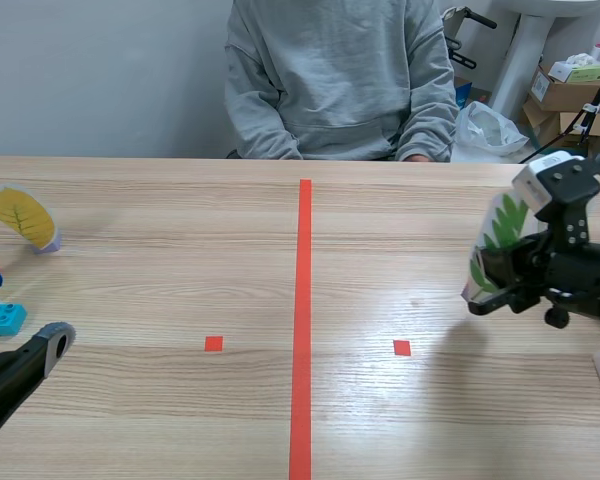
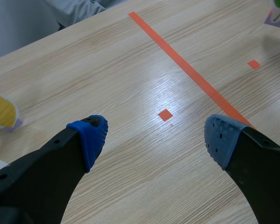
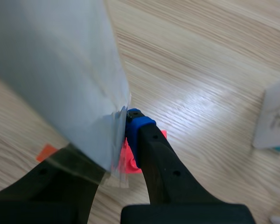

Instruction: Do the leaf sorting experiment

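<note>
The wooden table (image 1: 180, 250) ran away toward a seated person (image 1: 340, 80) in a grey sweatshirt. Over its right side, the right gripper (image 3: 121, 140) pinched the lower edge of a laminated green leaf card (image 1: 500, 235), holding it upright. At the near left, the left gripper (image 2: 154, 135) sat low with its jaws spread wide on nothing. A yellow leaf card (image 1: 22, 217) stood at the far left, with a blue brick (image 1: 2, 318) nearer the robot

Leaf card (image 3: 56, 70): blurred grey back, picture side hidden from the right wrist camera.
</note>
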{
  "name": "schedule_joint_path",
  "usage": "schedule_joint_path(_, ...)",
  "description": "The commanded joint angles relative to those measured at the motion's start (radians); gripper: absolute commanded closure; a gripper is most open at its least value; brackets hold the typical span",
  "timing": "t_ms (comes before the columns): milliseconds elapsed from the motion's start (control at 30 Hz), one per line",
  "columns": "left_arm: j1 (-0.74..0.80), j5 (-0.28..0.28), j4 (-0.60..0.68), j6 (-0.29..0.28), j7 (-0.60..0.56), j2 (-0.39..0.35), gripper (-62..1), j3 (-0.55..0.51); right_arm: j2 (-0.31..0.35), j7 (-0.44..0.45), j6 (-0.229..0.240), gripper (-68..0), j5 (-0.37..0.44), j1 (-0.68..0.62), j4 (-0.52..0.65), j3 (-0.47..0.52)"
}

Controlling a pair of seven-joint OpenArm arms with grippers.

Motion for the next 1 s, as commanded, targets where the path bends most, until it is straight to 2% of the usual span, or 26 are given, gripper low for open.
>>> schedule_joint_path(0, 0.002, -0.007, 0.003, -0.003, -0.014, 0.005, -45.6, -0.006, 0.031, 0.014, -0.005, -1.7, 0.011, 0.008, -0.005, 0.024)
schedule_joint_path(100, 0.002, -0.007, 0.003, -0.003, -0.013, 0.005, -45.6, -0.006, 0.047, 0.017, -0.01, -1.7, 0.01, 0.006, -0.041, 0.08)
schedule_joint_path(233, 0.002, -0.007, 0.003, -0.003, -0.013, 0.005, -45.6, -0.006, 0.069, 0.073, -0.031, -1.7, 0.004, 0.013, -0.12, 0.124)
schedule_joint_path(300, 0.002, -0.007, 0.003, -0.003, -0.013, 0.005, -45.6, -0.006, 0.08, 0.102, -0.031, -1.7, -0.005, 0.017, -0.154, 0.13)
schedule_joint_path(500, 0.002, -0.007, 0.003, -0.003, -0.005, 0.005, -45.6, -0.006, 0.1, 0.16, -0.08, -1.7, -0.021, 0.025, -0.236, 0.135)
schedule_joint_path(867, 0.002, -0.007, 0.003, -0.003, 0.005, 0.005, -45.6, -0.006, 0.1, 0.192, -0.106, -2.4, -0.036, 0.024, -0.274, 0.138)
schedule_joint_path(967, 0.002, -0.007, 0.003, -0.003, 0.005, 0.005, -45.6, -0.006, 0.1, 0.192, -0.106, -8.0, -0.036, 0.024, -0.274, 0.138)
